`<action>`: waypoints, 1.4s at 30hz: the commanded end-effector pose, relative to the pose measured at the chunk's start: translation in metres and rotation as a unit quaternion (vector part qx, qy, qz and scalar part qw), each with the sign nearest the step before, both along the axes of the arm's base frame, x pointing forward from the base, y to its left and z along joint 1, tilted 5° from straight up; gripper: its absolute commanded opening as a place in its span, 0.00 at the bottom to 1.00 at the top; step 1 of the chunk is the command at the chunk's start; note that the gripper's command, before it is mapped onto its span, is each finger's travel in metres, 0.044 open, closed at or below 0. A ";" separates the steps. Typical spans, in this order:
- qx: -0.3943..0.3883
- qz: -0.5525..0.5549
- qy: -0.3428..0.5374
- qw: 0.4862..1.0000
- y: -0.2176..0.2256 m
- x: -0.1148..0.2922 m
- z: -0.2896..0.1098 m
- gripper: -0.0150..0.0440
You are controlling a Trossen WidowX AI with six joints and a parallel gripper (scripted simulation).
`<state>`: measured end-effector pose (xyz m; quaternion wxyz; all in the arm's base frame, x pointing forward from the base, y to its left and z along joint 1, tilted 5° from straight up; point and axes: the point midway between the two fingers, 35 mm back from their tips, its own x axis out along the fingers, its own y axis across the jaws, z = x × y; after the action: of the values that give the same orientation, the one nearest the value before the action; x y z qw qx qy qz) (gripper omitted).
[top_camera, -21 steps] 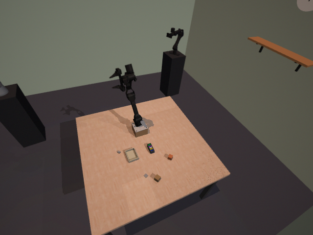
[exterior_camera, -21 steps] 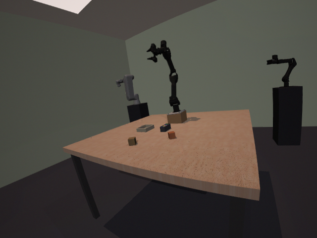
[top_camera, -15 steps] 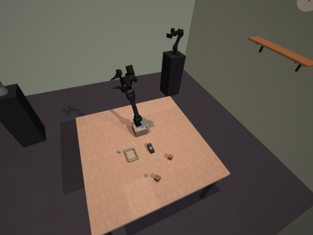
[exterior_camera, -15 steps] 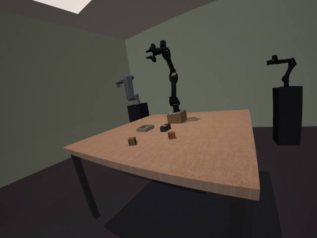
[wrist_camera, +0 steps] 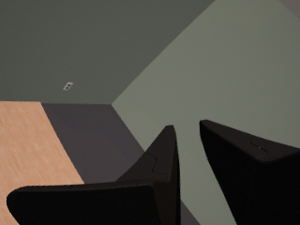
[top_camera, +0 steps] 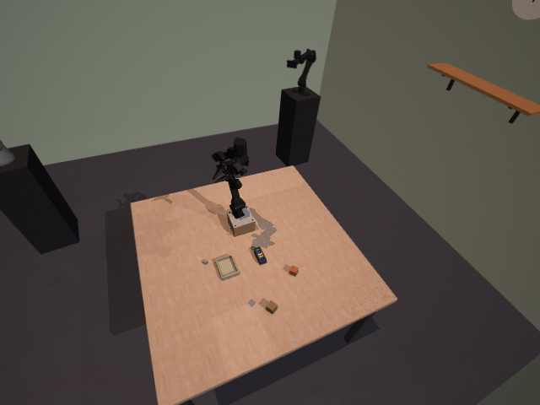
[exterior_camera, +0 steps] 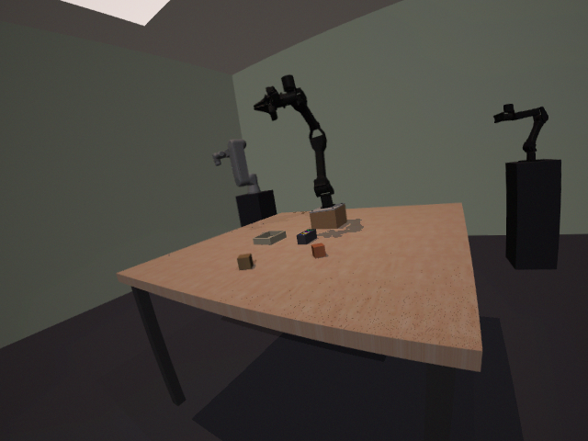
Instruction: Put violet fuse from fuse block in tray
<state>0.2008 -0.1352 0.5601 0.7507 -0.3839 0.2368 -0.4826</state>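
Observation:
The fuse block (top_camera: 262, 261) (exterior_camera: 310, 238) is a small dark box on the table in front of the arm's base. The violet fuse (top_camera: 259, 252) sits in it among other coloured fuses, beside the green one. The tray (top_camera: 231, 276) (exterior_camera: 262, 241) is shallow and beige-grey, left of the block in the top and exterior views, and looks empty. My gripper (top_camera: 215, 178) (exterior_camera: 254, 107) (wrist_camera: 187, 130) is high above the table and far from block and tray. Its fingers are nearly shut, with a narrow gap and nothing between them. The wrist view shows neither block nor tray.
An orange cube (top_camera: 294, 270) (exterior_camera: 318, 250) and a brown cube (top_camera: 272, 306) (exterior_camera: 244, 262) lie on the table. A small grey object (top_camera: 204, 261) lies left of the tray, and a flat grey square (top_camera: 251, 302) near the brown cube. Other arms stand on pedestals off the table.

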 end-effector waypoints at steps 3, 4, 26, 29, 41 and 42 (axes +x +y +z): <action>0.095 0.085 -0.071 0.989 0.015 0.070 -0.048 0.36; 0.107 0.090 -0.075 0.987 0.016 0.077 -0.055 0.36; 0.523 0.035 -0.138 0.841 0.073 0.182 -0.314 0.36; 0.575 -0.013 -0.145 0.805 0.082 0.179 -0.351 0.36; 0.688 -0.267 -0.196 0.646 0.118 0.138 -0.477 0.36; 0.689 -0.290 -0.201 0.632 0.121 0.132 -0.486 0.36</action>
<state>0.3606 -0.0310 0.1314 0.7550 0.3502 0.4111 -0.3718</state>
